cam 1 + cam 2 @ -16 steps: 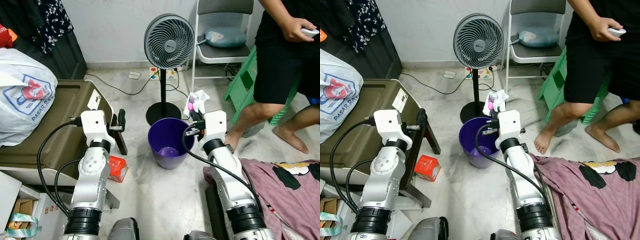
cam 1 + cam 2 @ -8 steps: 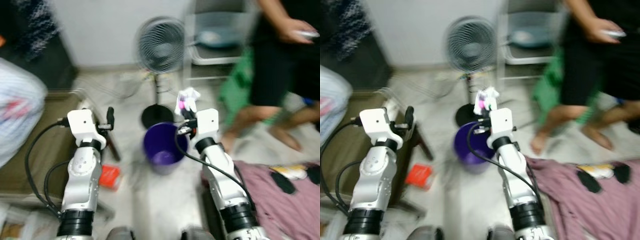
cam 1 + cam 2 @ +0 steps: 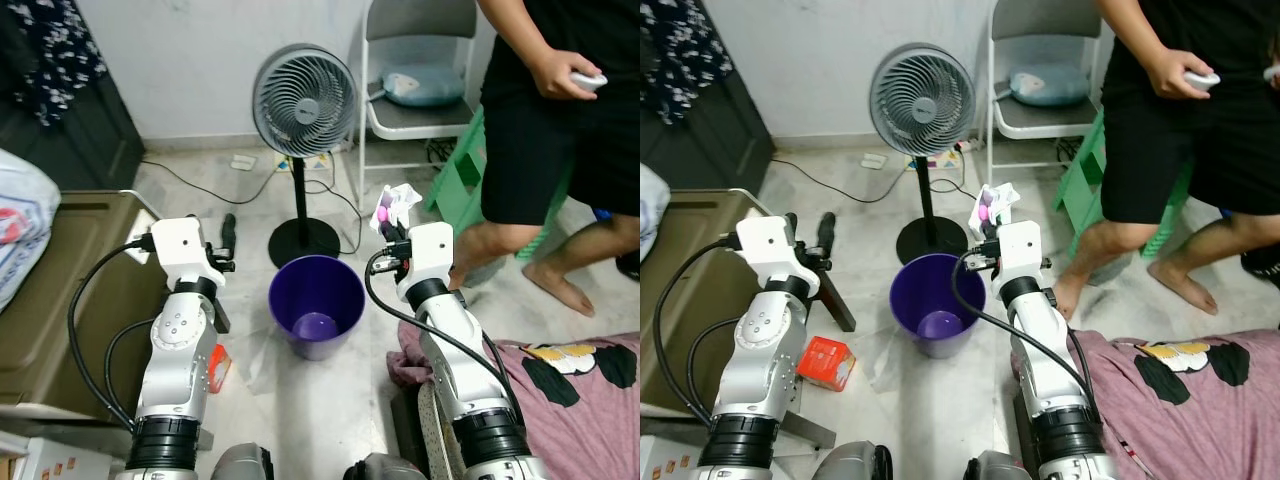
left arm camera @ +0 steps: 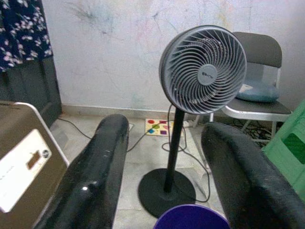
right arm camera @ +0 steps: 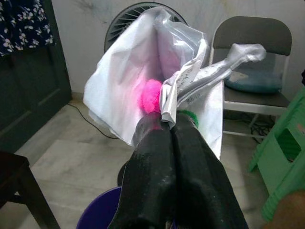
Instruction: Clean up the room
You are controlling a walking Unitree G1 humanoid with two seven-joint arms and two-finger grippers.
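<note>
A purple bin [image 3: 317, 303] stands on the floor between my two arms, with something pale purple at its bottom. My right gripper [image 3: 389, 219] is shut on a crumpled clear plastic bag [image 3: 394, 201] with pink and green bits inside, held just right of the bin's rim; the right wrist view shows the plastic bag [image 5: 157, 81] pinched between the closed fingers [image 5: 162, 157] above the bin. My left gripper [image 3: 227, 232] is raised left of the bin, open and holding nothing, its fingers [image 4: 97, 176] spread wide in the left wrist view.
A standing fan [image 3: 305, 105] is right behind the bin, its cable running along the floor. A person [image 3: 560, 120] stands at the right beside a grey chair [image 3: 415, 70] and green stool [image 3: 462, 180]. A brown case [image 3: 60, 270] and red box [image 3: 823, 362] lie left; purple cloth [image 3: 540, 390] lies right.
The camera has shifted, so the scene sits differently in view. The bag stays pinched in my right gripper, now a little further right of the bin. The left gripper remains open.
</note>
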